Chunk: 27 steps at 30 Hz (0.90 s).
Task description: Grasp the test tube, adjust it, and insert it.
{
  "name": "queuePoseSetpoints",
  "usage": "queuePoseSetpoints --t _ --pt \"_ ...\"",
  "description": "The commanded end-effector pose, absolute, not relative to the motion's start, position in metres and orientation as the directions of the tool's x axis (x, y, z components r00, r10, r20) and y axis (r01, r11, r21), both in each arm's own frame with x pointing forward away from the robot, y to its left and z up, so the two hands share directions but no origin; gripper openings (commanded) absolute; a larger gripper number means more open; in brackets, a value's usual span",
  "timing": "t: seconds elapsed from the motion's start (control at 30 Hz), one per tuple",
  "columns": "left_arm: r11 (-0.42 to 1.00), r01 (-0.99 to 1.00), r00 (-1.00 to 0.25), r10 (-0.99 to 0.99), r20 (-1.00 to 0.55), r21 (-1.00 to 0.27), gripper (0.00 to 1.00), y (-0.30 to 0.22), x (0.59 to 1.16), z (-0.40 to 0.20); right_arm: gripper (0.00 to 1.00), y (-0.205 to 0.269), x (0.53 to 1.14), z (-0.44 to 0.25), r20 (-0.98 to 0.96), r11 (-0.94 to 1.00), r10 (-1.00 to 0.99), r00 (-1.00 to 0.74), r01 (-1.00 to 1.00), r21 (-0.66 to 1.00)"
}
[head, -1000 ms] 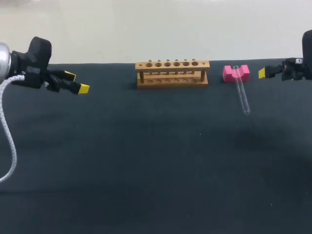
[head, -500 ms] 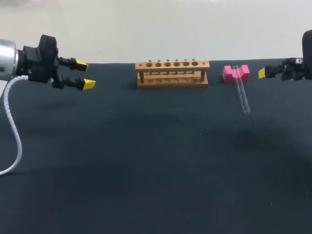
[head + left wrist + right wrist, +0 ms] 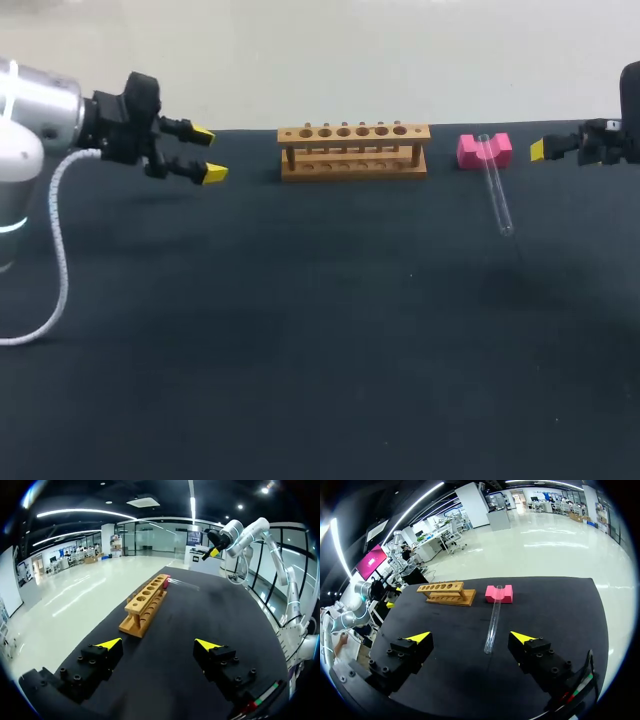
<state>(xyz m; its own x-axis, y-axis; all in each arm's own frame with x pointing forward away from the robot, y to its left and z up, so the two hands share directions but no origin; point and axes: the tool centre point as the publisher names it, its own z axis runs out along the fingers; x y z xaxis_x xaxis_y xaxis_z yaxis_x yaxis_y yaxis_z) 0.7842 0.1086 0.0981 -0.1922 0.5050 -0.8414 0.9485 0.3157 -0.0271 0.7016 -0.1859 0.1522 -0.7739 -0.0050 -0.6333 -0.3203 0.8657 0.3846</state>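
Left jaws wide apart, empty, above counter point(image 3: 300, 350), well left of rack point(image 3: 354, 150). Right jaws spread, empty, far right of rack, beyond pink block point(image 3: 484, 150). Test tube point(image 3: 497, 195) right of rack, one end in block's notch, other end on counter. Counter stretches wide in front of rack. Right wrist view shows tube straight ahead of jaws; head view shows only one right tip.

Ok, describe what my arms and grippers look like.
The left arm has a rounded silver-white casing with a white cable trailing from it. The left gripper and right gripper are black and blocky, studded with bolts; their fingers end in yellow wedge tips.
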Motion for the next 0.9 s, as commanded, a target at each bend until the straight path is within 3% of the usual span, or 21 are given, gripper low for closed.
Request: queuePoseSetpoints --t 0.03,0.9 --pt "0.275 0.96 -0.199 0.522 -0.83 -0.057 1.0 0.096 0.802 0.093 1.0 -0.186 0.702 0.152 -0.634 0.866 -0.006 -0.774 -0.321 0.384" --pt "0.266 0.962 -0.194 0.499 -0.845 -0.063 1.0 0.088 0.805 0.095 1.0 -0.186 0.702 0.152 -0.634 0.866 -0.006 -0.774 -0.321 0.384"
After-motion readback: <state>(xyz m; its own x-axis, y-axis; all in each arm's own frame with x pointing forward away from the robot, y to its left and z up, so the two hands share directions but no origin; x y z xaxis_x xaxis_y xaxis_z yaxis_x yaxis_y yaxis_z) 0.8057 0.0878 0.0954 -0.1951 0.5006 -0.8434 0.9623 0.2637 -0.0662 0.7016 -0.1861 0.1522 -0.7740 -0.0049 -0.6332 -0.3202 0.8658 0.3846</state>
